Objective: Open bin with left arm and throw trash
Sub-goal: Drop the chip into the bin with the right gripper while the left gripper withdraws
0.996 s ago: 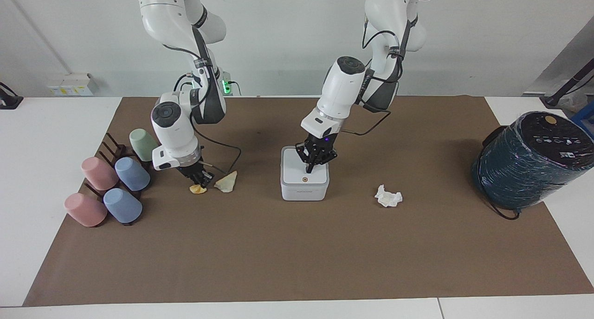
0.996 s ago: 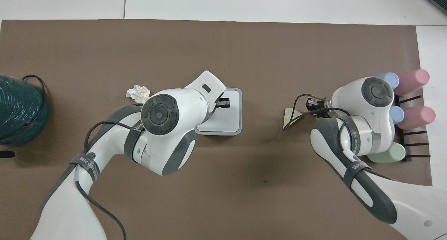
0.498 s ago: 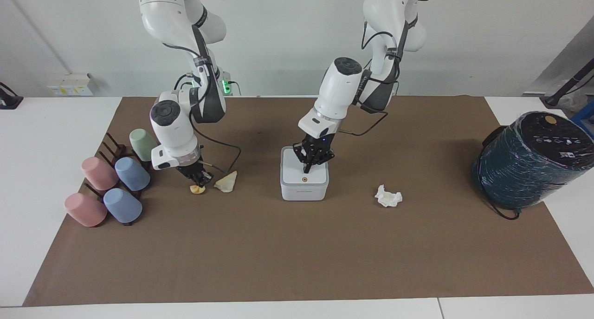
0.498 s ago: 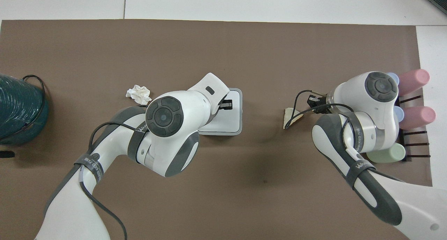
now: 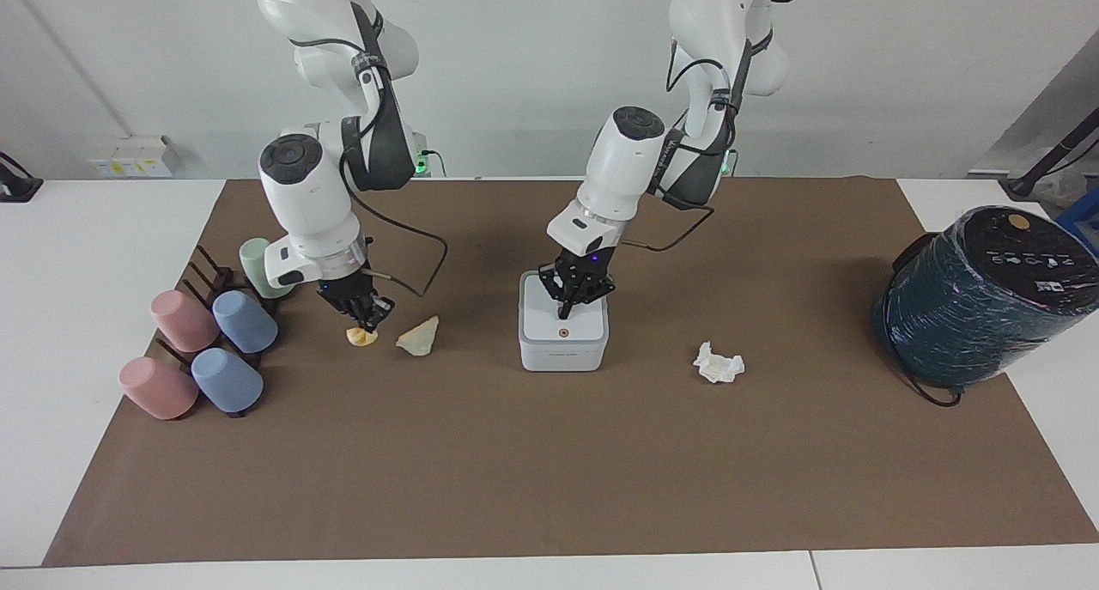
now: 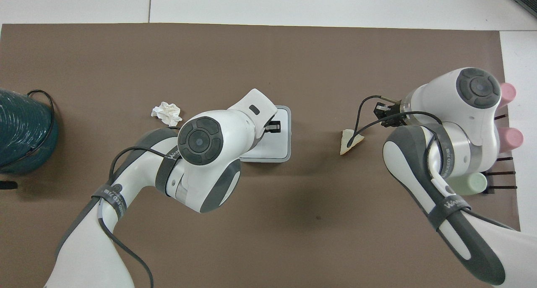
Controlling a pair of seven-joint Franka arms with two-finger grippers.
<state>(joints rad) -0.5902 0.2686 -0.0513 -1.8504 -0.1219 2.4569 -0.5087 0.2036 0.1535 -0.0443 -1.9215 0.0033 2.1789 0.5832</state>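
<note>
The white square bin point(image 5: 562, 349) stands mid-mat with its lid down; part of it shows beside the arm from above point(image 6: 282, 147). My left gripper point(image 5: 568, 312) point(image 6: 272, 126) is shut, its tips pointing down at the lid just above the orange dot. My right gripper point(image 5: 367, 322) is shut on the yellow-orange lump point(image 5: 361, 337) and holds it well above the mat; in the overhead view the lump is hidden. The cream triangular piece point(image 5: 418, 337) point(image 6: 348, 141) lies beside it. The white tissue wad point(image 5: 718, 362) point(image 6: 167, 113) lies toward the left arm's end of the table.
A big dark teal cylinder point(image 5: 983, 298) point(image 6: 21, 133) stands at the left arm's end of the mat. A dark rack point(image 5: 210, 274) holding several pastel cups stands at the right arm's end, close beside the right gripper.
The right gripper closed on the yellow-orange lump and rose with it off the mat. The left gripper shifted slightly over the bin's lid.
</note>
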